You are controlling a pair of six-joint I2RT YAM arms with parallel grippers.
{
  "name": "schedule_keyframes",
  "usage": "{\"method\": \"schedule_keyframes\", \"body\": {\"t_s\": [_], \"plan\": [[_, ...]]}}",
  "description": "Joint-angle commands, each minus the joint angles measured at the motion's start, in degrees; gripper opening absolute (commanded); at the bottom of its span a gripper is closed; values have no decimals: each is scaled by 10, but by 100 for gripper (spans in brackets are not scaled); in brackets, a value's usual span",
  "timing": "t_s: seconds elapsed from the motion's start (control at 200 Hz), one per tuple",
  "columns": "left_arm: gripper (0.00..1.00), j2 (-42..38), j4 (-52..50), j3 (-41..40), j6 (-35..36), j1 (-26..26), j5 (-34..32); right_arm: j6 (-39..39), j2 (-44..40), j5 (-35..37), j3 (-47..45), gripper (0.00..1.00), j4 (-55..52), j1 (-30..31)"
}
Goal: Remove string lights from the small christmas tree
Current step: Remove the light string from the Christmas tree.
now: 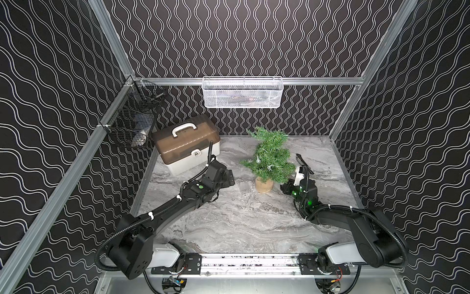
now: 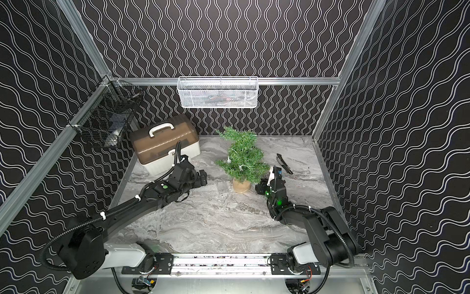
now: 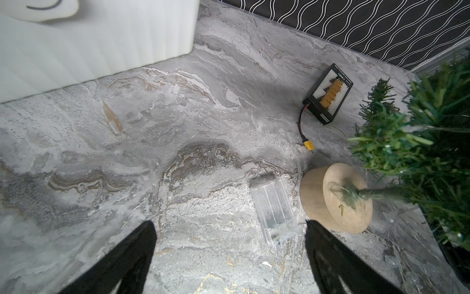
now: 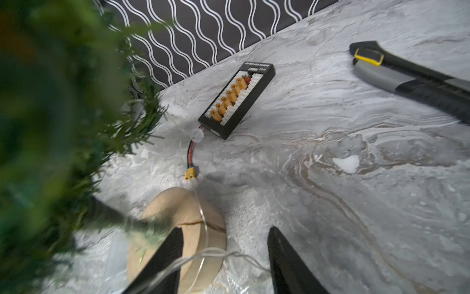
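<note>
Showing an early stage of unwinding, judged from how much wire is on the branches. Nearest the rail, both arms reach forward over the marble table (image 1: 241,229). The left gripper (image 3: 229,224) hovers low, its jaws spread wide and empty. Just ahead of it lies the clear battery box (image 3: 273,208) that ends the string lights (image 4: 211,250), flat on the table and just beside the wooden base (image 3: 318,198) of the small christmas tree (image 1: 270,157).

On the opposite side of that base the right gripper (image 4: 225,229) stands with its jaws parted, one finger close against the wood; contact cannot be told. Loose loops of wire cross the gap between the fingers, but nothing is clamped.

Further back the tree stands upright, with wire and bulbs threaded through its branches in both top views. One clear bulb (image 4: 197,135) shows beyond the base, near a black connector board (image 4: 236,100). A utility knife (image 4: 407,76) lies well apart to the right, and a storage box (image 1: 185,147) sits at the back left. A black wire basket (image 1: 132,122) and a white mesh basket (image 1: 243,93) hang on the walls.

The next move probably calls for the right jaws to close on the loose loops and draw them outward round the tree. The light tree is likely to stay upright without the left gripper steadying its base.
</note>
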Motion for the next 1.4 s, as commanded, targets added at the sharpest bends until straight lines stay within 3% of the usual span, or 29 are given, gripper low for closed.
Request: {"method": "schedule_keyframes", "body": {"t_s": [0.0,0.145,0.295,0.435,0.741,0.886,1.396], "plan": [[95,-5,3,-2,9,1,-12,-6,13,38,2,42,66,0],[95,-3,5,-2,8,1,-11,-5,10,57,-7,16,82,1],[95,-1,7,-2,7,0,-12,-3,-36,68,-21,0,49,2],[95,3,9,-3,6,1,-10,-4,-105,52,-29,0,-26,2],[95,7,16,-2,0,1,-2,-9,-338,58,-21,0,-326,6],[95,12,17,3,-4,1,4,-18,-409,53,3,0,-415,8],[95,3,7,9,-3,1,4,-9,-433,-38,182,0,-511,44]]}}
